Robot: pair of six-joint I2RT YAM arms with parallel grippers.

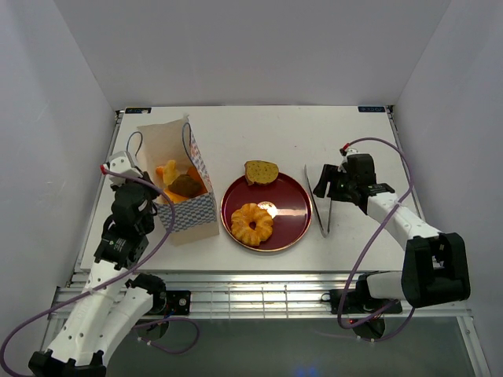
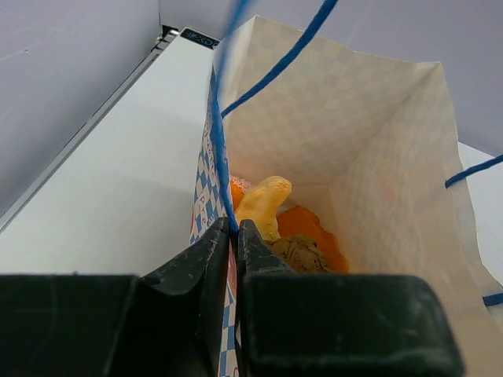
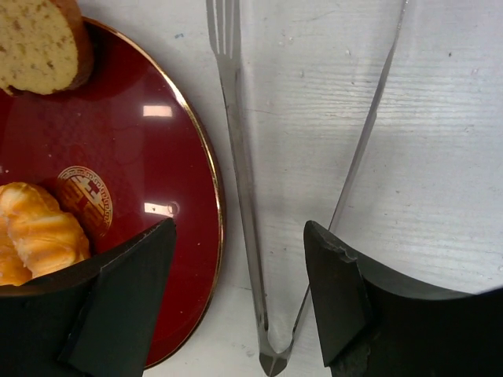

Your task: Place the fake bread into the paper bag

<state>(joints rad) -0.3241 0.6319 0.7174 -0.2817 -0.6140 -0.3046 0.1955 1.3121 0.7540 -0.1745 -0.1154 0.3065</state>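
- left gripper (image 2: pixel 234 229): jaws pressed together on the near-left wall of the paper bag (image 1: pixel 185 187), pinching its rim just below a blue cord handle (image 2: pixel 275 67)
- paper bag stands upright with its mouth open at the left of the table (image 1: pixel 259 129)
- fake bread inside the bag, just beyond the pinching fingertips: a pale yellow piece (image 2: pixel 264 198), an orange piece (image 2: pixel 310 228) and a dark brown chunk (image 2: pixel 297 253), all low in the bag and touching one another
- fake bread outside the bag: a golden ring pastry (image 1: pixel 251 224) on the near half of the dark-red plate (image 1: pixel 287 210), and a brown loaf slice (image 1: pixel 261 171) at the plate's far rim; the two lie apart
- right gripper (image 3: pixel 240 290): jaws wide apart, nothing between them but the metal tongs (image 3: pixel 238 157) lying flat on the table below; in the wrist view the fingers frame the tongs' joined end
- ring pastry lies just left of the right gripper's left finger; loaf slice is farther off, across the plate
- plate sits between bag and tongs, close beside the bag; tongs lie just right of the plate, arms in a narrow V pointing away from the robot
- left arm: runs up the left table edge, wrist turned inward to the bag's side
- right arm: elbow low at the near right, forearm angled inward, wrist pointing down over the tongs
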